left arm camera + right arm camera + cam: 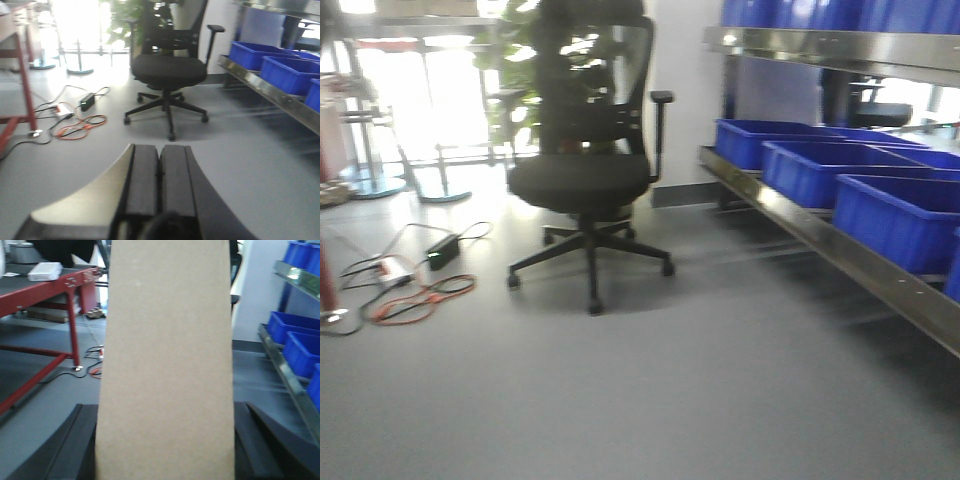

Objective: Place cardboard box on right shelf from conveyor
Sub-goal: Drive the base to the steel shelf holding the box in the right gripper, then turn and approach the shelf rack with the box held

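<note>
Carry step, I'd say: right gripper (165, 440) clamps the box (167, 365), held upright; left gripper (160, 172) pressed together, empty; shelf (790, 215) off right; next, swing across, clear the bins (815, 170).

Office chair (582, 180) mid-floor, bins (802, 170) on right shelf (800, 224), cables (420, 296) at left, cardboard box (165, 355) in right pincer (166, 450)

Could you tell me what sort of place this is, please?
Probably a lab or small warehouse mock-up: a steel shelf holding blue bins, a red-framed conveyor, and an office chair near loose cables.
</note>
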`<state>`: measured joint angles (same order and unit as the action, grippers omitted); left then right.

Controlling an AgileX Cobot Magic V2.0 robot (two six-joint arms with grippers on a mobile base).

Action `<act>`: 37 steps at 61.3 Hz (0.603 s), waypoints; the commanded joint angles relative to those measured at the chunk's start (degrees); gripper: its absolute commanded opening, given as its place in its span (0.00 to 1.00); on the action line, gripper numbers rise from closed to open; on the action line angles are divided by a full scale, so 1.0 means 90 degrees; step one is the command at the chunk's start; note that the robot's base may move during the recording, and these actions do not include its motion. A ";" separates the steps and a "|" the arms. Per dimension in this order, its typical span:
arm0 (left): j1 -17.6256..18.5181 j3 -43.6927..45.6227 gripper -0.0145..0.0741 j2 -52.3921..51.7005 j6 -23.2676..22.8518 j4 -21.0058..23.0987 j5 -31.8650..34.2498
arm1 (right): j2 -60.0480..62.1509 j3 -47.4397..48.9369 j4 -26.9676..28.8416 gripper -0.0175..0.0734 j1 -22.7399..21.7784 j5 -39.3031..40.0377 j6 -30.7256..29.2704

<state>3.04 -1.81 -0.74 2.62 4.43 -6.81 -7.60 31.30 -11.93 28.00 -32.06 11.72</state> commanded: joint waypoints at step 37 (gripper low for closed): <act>0.0012 -0.0058 0.03 -0.0092 0.0001 0.0037 0.0544 | -0.0085 0.0173 -0.0130 0.38 -0.0026 0.0642 -0.0050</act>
<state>3.04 -1.81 -0.74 2.62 4.43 -6.81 -7.60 31.30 -11.93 28.00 -32.06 11.72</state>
